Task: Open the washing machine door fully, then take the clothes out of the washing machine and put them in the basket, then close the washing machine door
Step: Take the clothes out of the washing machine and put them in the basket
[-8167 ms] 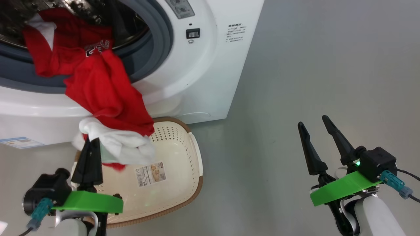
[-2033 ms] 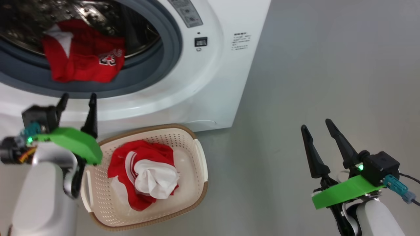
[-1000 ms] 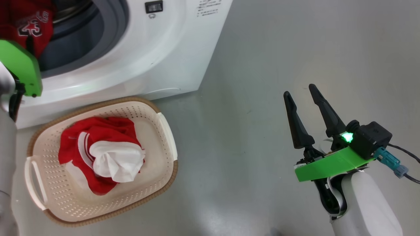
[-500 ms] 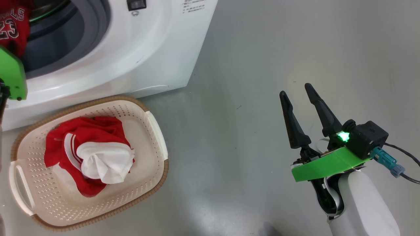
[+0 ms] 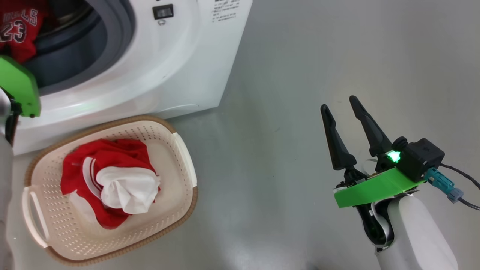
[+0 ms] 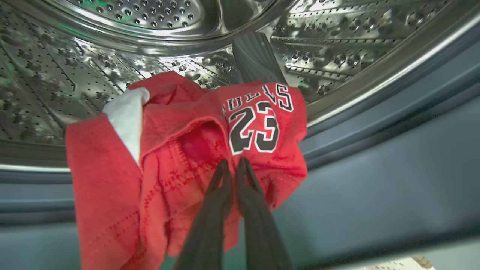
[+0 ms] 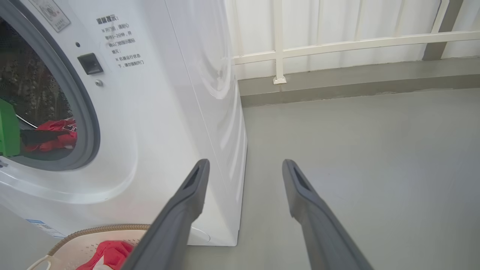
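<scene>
A red jersey [image 6: 187, 131] with the number 23 lies over the lip of the washing machine's [image 5: 180, 67] steel drum [image 6: 150, 22]. My left gripper [image 6: 233, 162] is shut on a fold of it, fingers pressed together in the cloth. Only that arm's green bracket [image 5: 18, 90] shows in the head view, at the drum opening. The basket [image 5: 183, 157] sits on the floor below the machine with red and white clothes [image 5: 108, 180] in it. Well off to the right, my right gripper [image 5: 339, 102] hangs open and empty above the floor. The washing machine door is out of view.
The grey rubber ring [image 6: 375, 150] frames the drum opening. Bare grey floor [image 5: 281, 168] stretches between the basket and my right arm. In the right wrist view a white railing [image 7: 337, 41] and a low kerb run behind the machine [image 7: 168, 112].
My left gripper has shut on the red jersey in the drum. The head camera has shifted a little, so the machine and basket sit slightly differently. The right arm has stayed put.
</scene>
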